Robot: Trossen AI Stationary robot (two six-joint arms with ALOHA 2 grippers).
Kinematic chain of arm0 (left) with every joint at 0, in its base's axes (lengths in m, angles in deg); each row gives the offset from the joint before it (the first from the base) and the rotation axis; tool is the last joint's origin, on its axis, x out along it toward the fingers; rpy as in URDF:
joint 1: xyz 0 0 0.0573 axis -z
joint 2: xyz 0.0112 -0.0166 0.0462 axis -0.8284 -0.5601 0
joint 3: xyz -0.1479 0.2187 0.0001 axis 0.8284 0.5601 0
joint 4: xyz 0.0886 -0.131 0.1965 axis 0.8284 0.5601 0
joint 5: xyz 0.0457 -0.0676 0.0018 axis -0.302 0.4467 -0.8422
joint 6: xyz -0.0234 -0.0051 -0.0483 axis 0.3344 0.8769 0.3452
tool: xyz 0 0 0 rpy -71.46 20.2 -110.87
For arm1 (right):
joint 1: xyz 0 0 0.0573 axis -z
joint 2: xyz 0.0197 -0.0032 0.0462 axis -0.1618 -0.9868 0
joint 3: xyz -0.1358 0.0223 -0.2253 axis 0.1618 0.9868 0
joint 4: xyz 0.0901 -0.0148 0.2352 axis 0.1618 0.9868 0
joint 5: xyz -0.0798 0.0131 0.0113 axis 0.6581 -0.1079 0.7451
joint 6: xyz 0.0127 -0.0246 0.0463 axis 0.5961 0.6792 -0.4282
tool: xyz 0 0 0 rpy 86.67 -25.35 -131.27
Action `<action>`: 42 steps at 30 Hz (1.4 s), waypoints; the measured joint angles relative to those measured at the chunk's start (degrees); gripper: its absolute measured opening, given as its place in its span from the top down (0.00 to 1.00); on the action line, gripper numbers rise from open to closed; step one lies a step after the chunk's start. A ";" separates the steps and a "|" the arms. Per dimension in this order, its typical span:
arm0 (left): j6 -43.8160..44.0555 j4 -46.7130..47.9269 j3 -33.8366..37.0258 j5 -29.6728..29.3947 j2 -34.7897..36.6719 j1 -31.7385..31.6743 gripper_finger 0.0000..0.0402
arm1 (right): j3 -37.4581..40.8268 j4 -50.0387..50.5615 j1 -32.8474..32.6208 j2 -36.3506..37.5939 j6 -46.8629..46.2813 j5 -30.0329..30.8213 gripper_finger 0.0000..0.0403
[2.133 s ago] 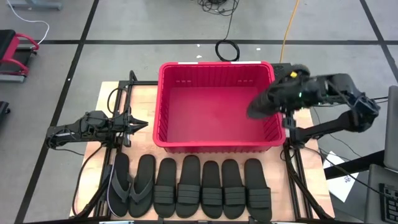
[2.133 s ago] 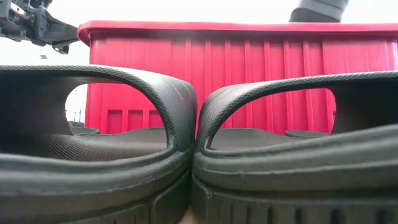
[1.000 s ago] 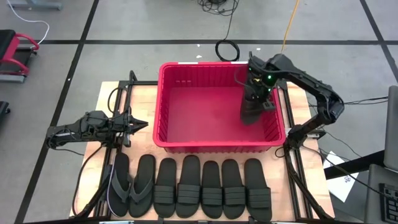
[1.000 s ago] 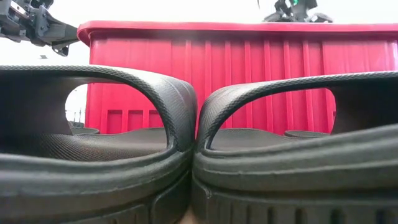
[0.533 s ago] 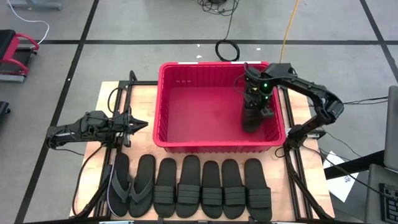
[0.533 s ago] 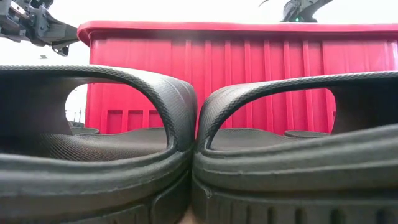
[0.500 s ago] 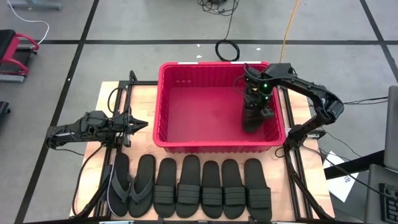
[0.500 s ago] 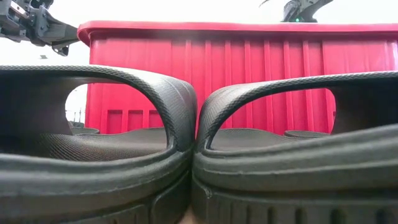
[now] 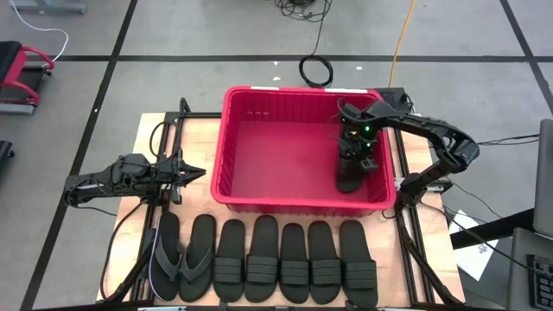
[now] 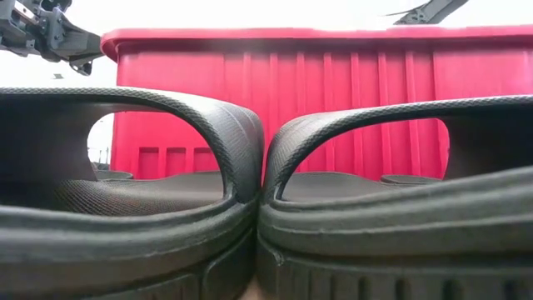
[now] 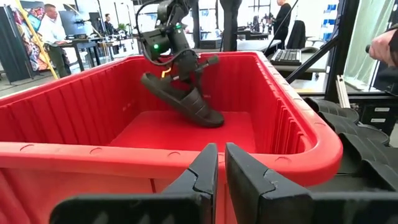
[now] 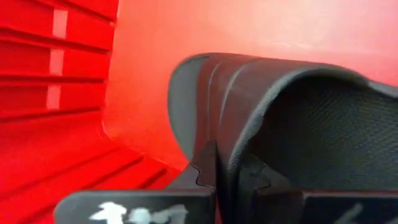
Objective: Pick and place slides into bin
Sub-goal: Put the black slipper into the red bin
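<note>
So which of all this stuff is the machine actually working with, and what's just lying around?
Part of the job:
- red bin
- slide held by the right gripper inside the bin
- seven slides in a row on the table
- left gripper, waiting beside the bin

Just lying about:
- coiled black cable on the floor
- yellow cord

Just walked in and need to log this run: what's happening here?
The right gripper is shut on a black slide and holds it tilted inside the red bin, its low end at the floor near the right wall. Seven more slides lie in a row on the table in front of the bin. The left gripper waits, shut and empty, left of the bin.
</note>
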 joint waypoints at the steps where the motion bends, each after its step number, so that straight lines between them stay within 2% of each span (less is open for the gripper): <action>1: 0.00 0.00 0.00 -0.01 0.01 0.01 0.91 | 0.50 -0.15 -0.02 -0.02 -0.13 0.14 0.99; 4: -0.20 0.00 0.00 -0.01 0.00 0.01 0.91 | 1.72 -2.69 -0.10 -0.11 -1.80 3.64 0.99; 11: -0.20 0.00 0.00 -0.01 0.00 0.01 0.91 | 3.31 -5.27 0.28 -0.07 -1.63 6.77 0.99; 27: -0.28 2.16 0.02 -0.03 0.02 0.00 0.91 | 3.78 -6.93 4.21 -0.98 -2.47 7.65 0.98; 30: -0.28 2.34 0.02 -0.03 0.02 0.00 0.91 | 3.78 -7.70 4.13 -0.88 -3.33 7.87 0.93; 39: -0.12 2.32 0.02 -0.02 0.02 0.01 0.91 | 3.76 -8.55 4.13 -0.74 -8.48 8.50 0.67; 42: 0.02 2.31 0.02 -0.01 0.02 0.00 0.91 | 3.37 -8.60 4.13 -0.74 -10.24 10.80 0.61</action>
